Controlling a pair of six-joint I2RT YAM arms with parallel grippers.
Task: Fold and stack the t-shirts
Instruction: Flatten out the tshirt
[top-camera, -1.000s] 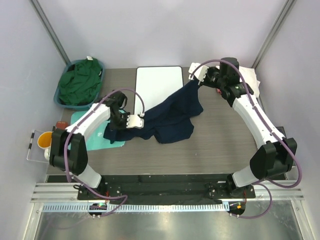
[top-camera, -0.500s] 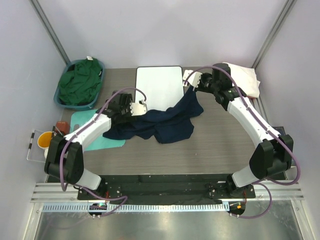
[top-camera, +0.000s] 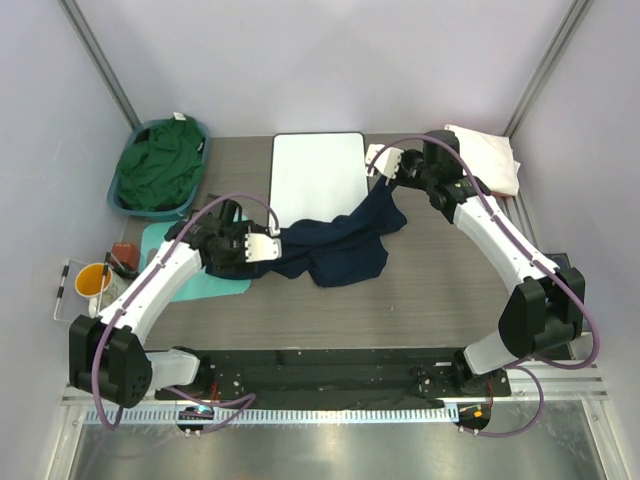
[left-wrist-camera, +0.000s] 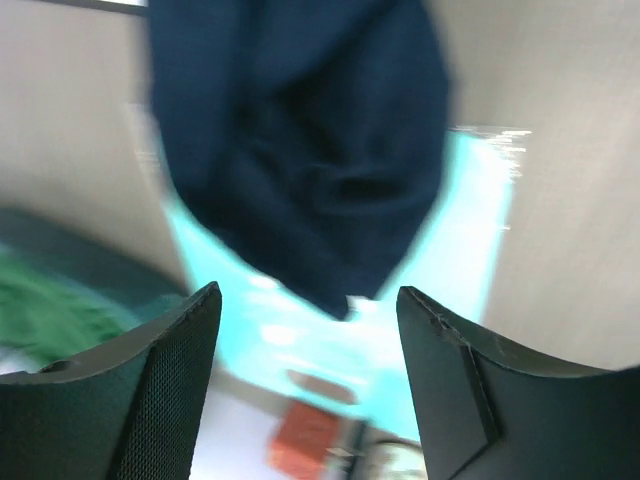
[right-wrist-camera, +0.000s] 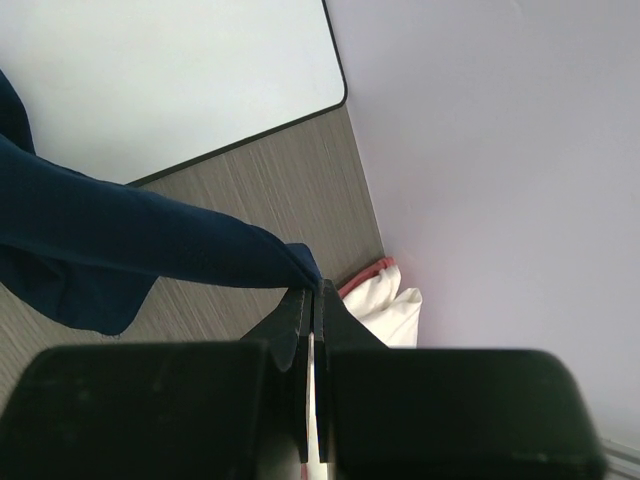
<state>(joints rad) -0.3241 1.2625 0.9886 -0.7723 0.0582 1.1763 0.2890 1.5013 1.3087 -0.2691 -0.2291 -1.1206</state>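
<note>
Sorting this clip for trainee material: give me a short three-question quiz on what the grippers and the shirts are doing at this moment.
1. True or false: the right gripper is shut on an edge of the navy t-shirt.
2. Where does the green t-shirt lie? A: on the white board. B: in the basket. C: on the teal mat.
3. Fill in the gap: the left gripper hangs over one end of the navy t-shirt with its jaws ____.
Key: 1 true; 2 B; 3 open.
</note>
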